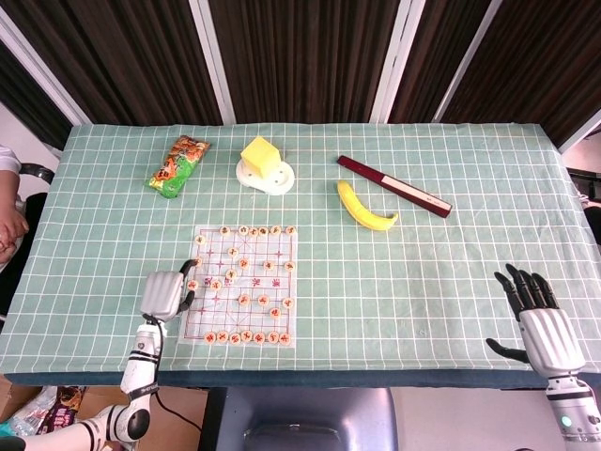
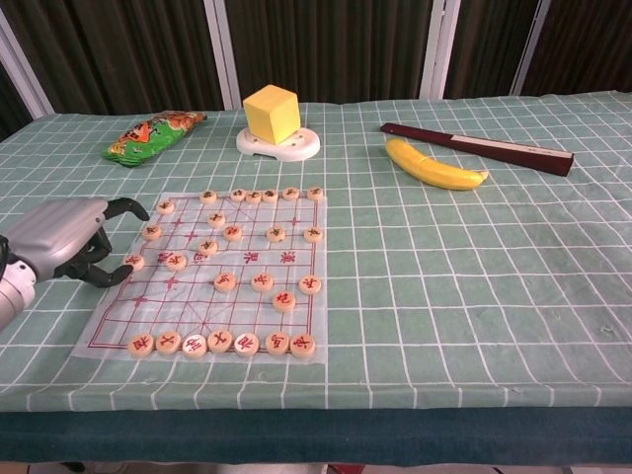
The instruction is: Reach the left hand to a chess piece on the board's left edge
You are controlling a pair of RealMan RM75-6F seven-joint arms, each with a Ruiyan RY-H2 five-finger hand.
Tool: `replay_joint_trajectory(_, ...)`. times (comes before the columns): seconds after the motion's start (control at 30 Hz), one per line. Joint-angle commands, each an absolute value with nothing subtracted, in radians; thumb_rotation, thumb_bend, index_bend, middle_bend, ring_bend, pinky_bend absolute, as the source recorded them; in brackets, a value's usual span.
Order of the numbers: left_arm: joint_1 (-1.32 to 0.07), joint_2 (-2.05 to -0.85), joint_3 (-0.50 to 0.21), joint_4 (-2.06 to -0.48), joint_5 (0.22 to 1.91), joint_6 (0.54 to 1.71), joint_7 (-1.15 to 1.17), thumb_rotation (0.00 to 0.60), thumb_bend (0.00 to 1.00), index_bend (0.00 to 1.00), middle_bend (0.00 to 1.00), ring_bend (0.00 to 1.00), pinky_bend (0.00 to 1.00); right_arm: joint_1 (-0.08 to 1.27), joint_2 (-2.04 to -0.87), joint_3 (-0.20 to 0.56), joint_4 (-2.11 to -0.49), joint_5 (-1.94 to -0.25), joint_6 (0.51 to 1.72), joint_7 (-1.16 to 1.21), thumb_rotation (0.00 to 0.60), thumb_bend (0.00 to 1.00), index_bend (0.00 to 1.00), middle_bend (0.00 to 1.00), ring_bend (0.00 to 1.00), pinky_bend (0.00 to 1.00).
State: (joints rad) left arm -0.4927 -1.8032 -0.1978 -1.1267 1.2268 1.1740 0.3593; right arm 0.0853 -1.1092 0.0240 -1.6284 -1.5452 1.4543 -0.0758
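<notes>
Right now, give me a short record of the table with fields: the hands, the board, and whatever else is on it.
left hand: fingers curled at the chess piece on the board's left edge; grip unclear
right hand: fingers spread, holding nothing, near the table's right front
board: flat on the green cloth, round pieces scattered
back row: snack bag, yellow block on a white base, banana, dark red bar

I can read nothing here. The chess pieces [image 2: 225, 282] carry red characters and the board [image 2: 286, 259] has red marks mid-field, but all are too small to make out.
</notes>
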Motion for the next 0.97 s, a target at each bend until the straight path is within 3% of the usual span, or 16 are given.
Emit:
replay_joint_trajectory(0.03, -0.484, -1.777, -0.195, -1.173, 1.244, 1.201, 0.357, 0.600, 0.33, 0.22, 1.00, 1.00, 1.00, 0.085, -1.109, 0.024, -1.628, -1.547, 1.456, -0.075, 0.600, 0.22, 0.00, 0.00, 0.00, 0.00)
replay_joint_trajectory(0.13, -0.450, -1.703, -0.163, -1.291, 1.323, 1.296, 0.361, 0.600, 0.33, 0.21, 1.00, 1.00, 1.00, 0.083, -1.108, 0.023, -1.627, -1.548, 1.458, -0.072, 0.600, 0.22, 0.00, 0.00, 0.00, 0.00)
replay_joint_trajectory(0.23, -0.373, -1.582, -0.089, -1.437, 1.451, 1.442, 0.341, 0.600, 0.34, 0.20, 0.97, 0.99, 1.00, 0.080, -1.106, 0.022, -1.627, -1.550, 1.463, -0.071, 0.600, 0.22, 0.00, 0.00, 0.00, 0.00)
replay_joint_trajectory(0.3, -0.313, -1.465, -0.011, -1.538, 1.523, 1.506, 0.337, 0.600, 0.35, 0.16, 0.75, 0.82, 0.89, 0.078, -1.105, 0.021, -1.629, -1.550, 1.465, -0.073, 0.600, 0.22, 0.00, 0.00, 0.00, 0.00)
replay_joint_trajectory(0.37, -0.243, -1.349, 0.071, -1.605, 1.586, 1.577, 0.352, 0.600, 0.36, 0.05, 0.30, 0.33, 0.50, 0.075, -1.104, 0.020, -1.632, -1.550, 1.469, -0.078, 0.600, 0.22, 0.00, 0.00, 0.00, 0.00)
replay_joint_trajectory(0.43, -0.170, -1.296, 0.118, -1.597, 1.656, 1.694, 0.319, 0.600, 0.37, 0.00, 0.07, 0.07, 0.26, 0.071, -1.106, 0.020, -1.634, -1.551, 1.477, -0.088, 0.600, 0.22, 0.00, 0.00, 0.00, 0.00)
replay_joint_trajectory(0.47, -0.144, -1.288, 0.134, -1.572, 1.685, 1.738, 0.277, 0.600, 0.37, 0.00, 0.03, 0.03, 0.21, 0.070, -1.106, 0.021, -1.636, -1.552, 1.480, -0.091, 0.600, 0.22, 0.00, 0.00, 0.00, 0.00)
replay_joint_trajectory(0.6, -0.108, -1.239, 0.183, -1.496, 1.714, 1.751, 0.111, 0.600, 0.37, 0.00, 0.00, 0.00, 0.15, 0.070, -1.109, 0.027, -1.640, -1.549, 1.484, -0.101, 0.600, 0.22, 0.00, 0.00, 0.00, 0.00)
replay_joint_trajectory(0.97, -0.095, -1.226, 0.115, -1.498, 1.650, 1.702, 0.102, 0.600, 0.37, 0.00, 0.00, 0.00, 0.14, 0.078, -1.118, 0.020, -1.643, -1.569, 1.474, -0.121, 0.600, 0.22, 0.00, 0.00, 0.00, 0.00)
